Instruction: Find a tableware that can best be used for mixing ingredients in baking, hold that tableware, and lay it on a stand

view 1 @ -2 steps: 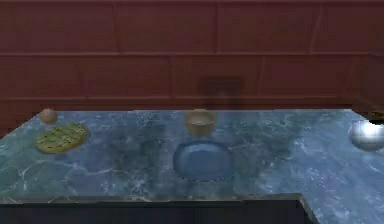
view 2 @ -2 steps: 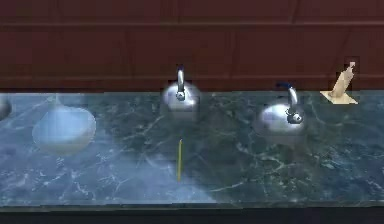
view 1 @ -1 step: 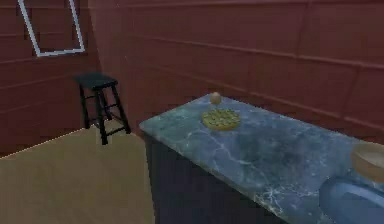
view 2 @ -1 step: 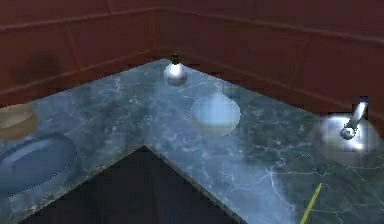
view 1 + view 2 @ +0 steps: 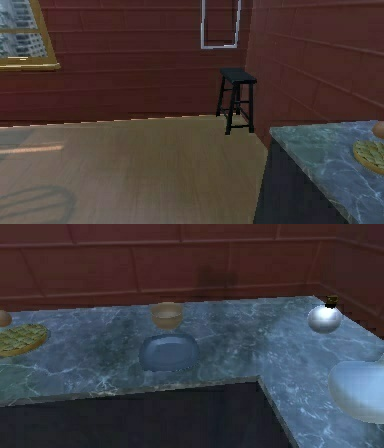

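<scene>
Marble desk [image 5: 90, 374] carries a blue bowl [image 5: 168, 352] just before a tan bowl [image 5: 167, 316]; black stool [image 5: 237, 100] stands by the wall (claw's state: cannot tell).

A rounded blue-grey bowl [image 5: 168, 352] sits upright on the dark marbled counter [image 5: 90, 374], close to its near edge. It is smooth and glossy, widest at the rim. Just behind it stands a smaller tan bowl [image 5: 168, 316] — also upright, near it but seemingly apart.
</scene>
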Controlling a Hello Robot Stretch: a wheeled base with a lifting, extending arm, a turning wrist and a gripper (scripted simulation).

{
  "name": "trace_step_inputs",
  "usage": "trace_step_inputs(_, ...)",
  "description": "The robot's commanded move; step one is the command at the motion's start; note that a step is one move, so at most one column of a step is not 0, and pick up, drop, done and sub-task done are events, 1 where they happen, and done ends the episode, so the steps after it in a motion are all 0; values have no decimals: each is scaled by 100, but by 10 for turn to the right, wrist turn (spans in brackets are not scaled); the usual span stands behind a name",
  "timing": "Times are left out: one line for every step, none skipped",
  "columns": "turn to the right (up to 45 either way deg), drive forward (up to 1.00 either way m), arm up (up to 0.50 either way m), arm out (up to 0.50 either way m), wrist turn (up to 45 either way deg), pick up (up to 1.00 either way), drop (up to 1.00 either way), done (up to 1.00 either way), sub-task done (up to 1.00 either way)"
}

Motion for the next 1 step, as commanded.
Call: trace_step_inputs(0, 0, 50, 0, 0, 0, 0, 0, 0)
